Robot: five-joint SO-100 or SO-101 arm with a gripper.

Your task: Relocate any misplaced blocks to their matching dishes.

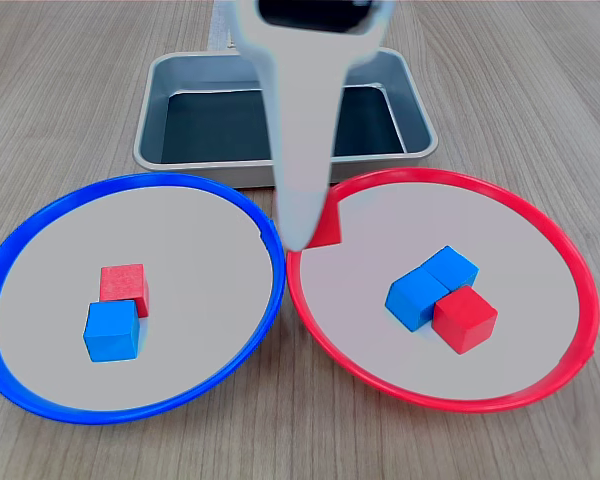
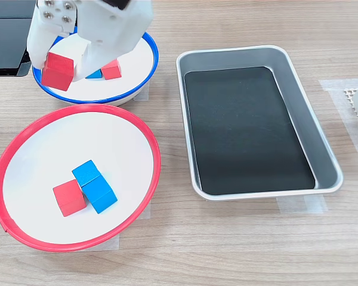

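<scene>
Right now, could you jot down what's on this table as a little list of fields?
claw: shut on a red cube, held in the air
blue-rimmed plate: one red block, one blue block, touching
red-rimmed plate: two blue blocks, one red block, clustered
metal tray: no blocks in it
surface: wooden table

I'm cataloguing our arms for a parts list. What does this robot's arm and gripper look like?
The gripper is white moulded plastic, with a flat plate at the top studded with small silver screw heads. In the first exterior view one finger shows as a long pale wedge tapering to a narrow tip, below a black part. No cables or markings are visible.
</scene>
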